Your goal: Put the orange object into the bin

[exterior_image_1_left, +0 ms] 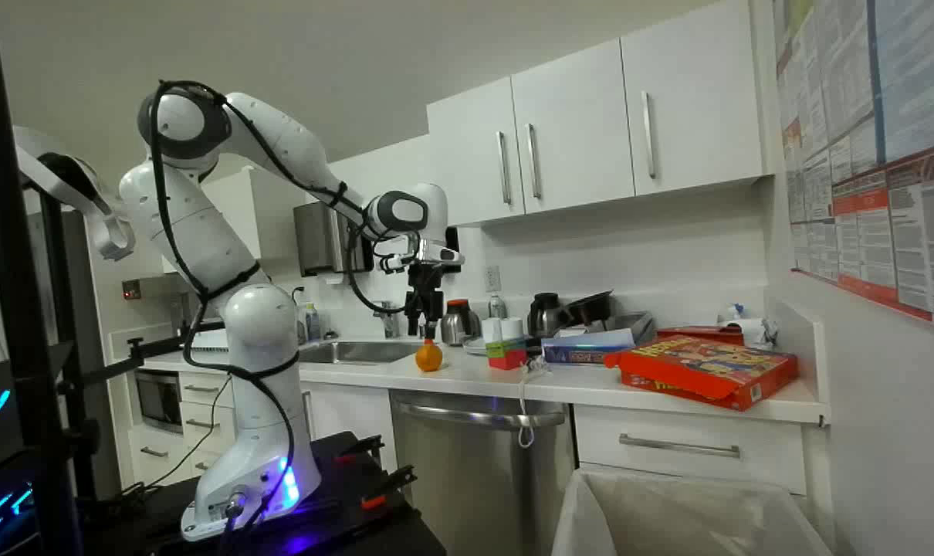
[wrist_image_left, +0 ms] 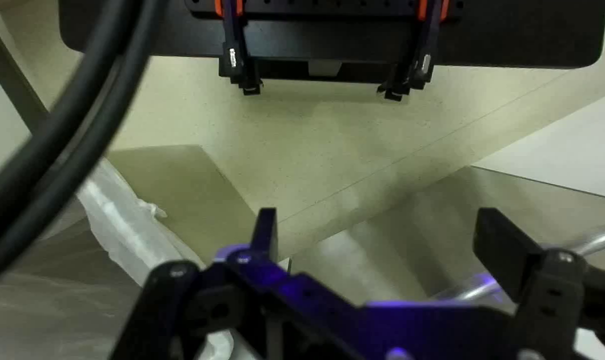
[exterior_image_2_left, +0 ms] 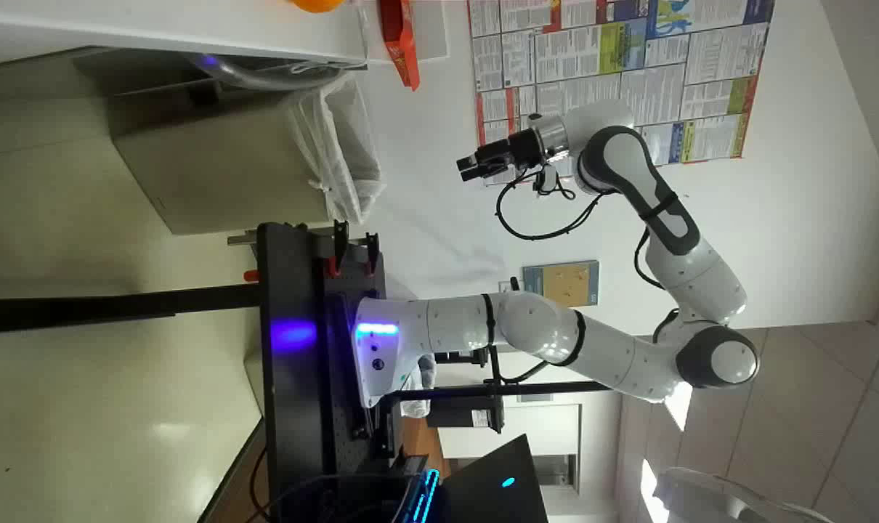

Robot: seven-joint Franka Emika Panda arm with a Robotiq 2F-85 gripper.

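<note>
The orange object (exterior_image_1_left: 428, 357), small and round, sits on the white counter near its front edge. It is cut off at the top edge of an exterior view (exterior_image_2_left: 317, 3) and out of the wrist view. My gripper (exterior_image_1_left: 424, 328) points down, its fingers apart with nothing between them. An exterior view shows it high above counter level (exterior_image_2_left: 466, 171). In the wrist view the open fingers (wrist_image_left: 377, 215) hang over the floor and dishwasher front. The bin (exterior_image_1_left: 668, 510), pale grey with a white liner, stands on the floor before the counter. It also shows in an exterior view (exterior_image_2_left: 229, 160) and the wrist view (wrist_image_left: 182, 187).
Red and green blocks (exterior_image_1_left: 507, 355) with white cups stand right of the orange object. A blue box (exterior_image_1_left: 587, 349) and a red-orange flat box (exterior_image_1_left: 706, 363) lie further right. A sink (exterior_image_1_left: 367, 353) is at left. The dishwasher handle (exterior_image_1_left: 482, 418) sticks out below the counter.
</note>
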